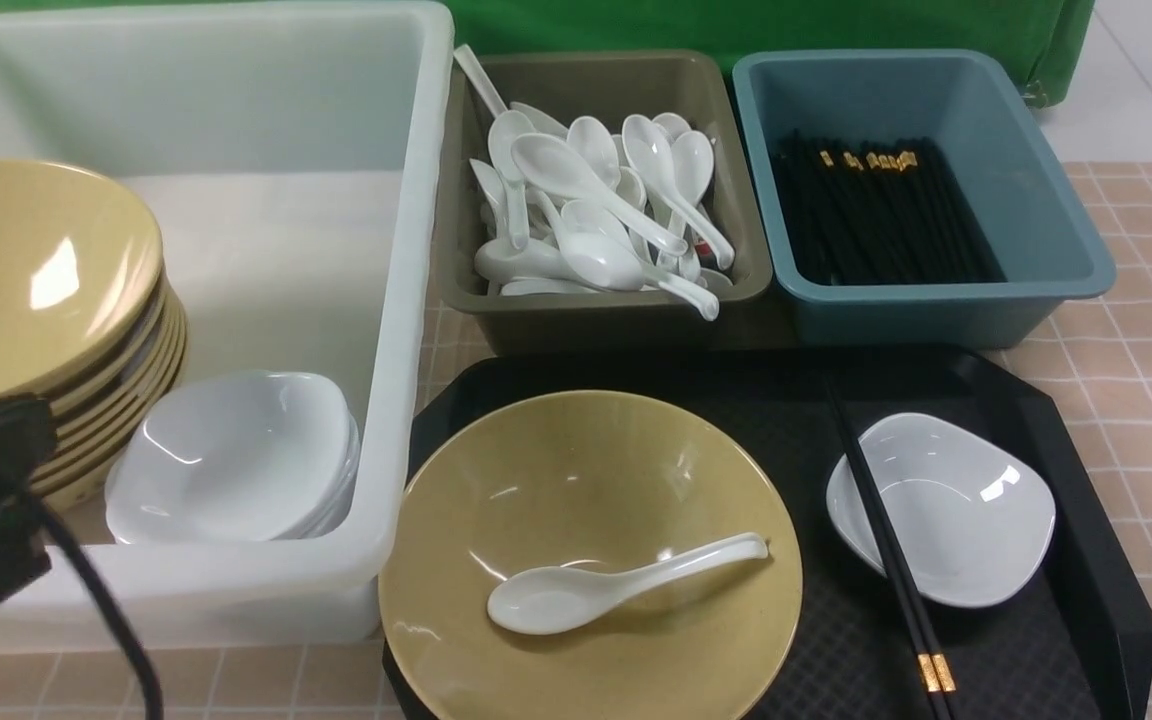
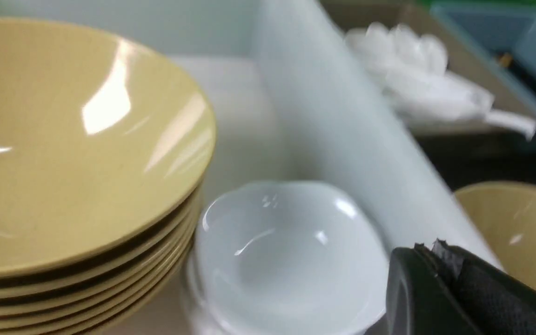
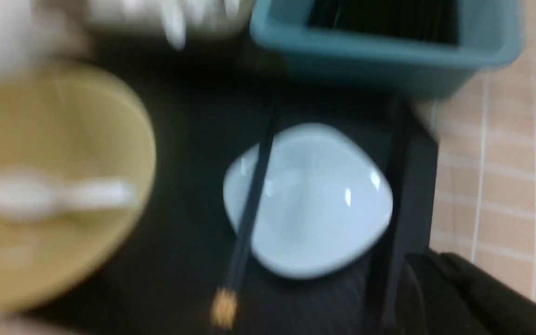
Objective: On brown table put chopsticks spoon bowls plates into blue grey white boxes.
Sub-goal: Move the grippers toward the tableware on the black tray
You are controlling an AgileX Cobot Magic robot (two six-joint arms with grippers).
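Closed jaws on the left gripper [image 2: 430, 249], nothing in them, and its dark arm hangs over the near left of the scene with a cable [image 1: 101, 600] dangling. Right gripper [image 3: 435, 257] is out of the front view, but its wrist view shows it shut too, and empty, over the tray's right side.

So, near end of the black tray [image 1: 1101, 560]: a wide mustard-yellow bowl [image 1: 596, 470] with a white soup spoon [image 1: 561, 598] lying in it, scoop to the left, handle up toward the right rim. To the right of that there's a pair of black chopsticks [image 1: 881, 515] slanting over the left side of a white rounded-square plate [image 1: 951, 510], gold bands at the near end.

Left of the tray sits the big translucent white box [image 1: 406, 330]. It's got a tilted stack of mustard bowls [image 1: 46, 280] on the left, with stacked white plates [image 1: 236, 455] right beside it.

Farther back, the olive-grey box [image 1: 586, 325] is heaped with white spoons [image 1: 601, 260], and next to it the teal-blue box [image 1: 936, 315] holds a bunch of black chopsticks [image 1: 886, 220]. Brown tiled table [image 1: 1151, 350] shows on the right, green material [image 1: 736, 25] behind.
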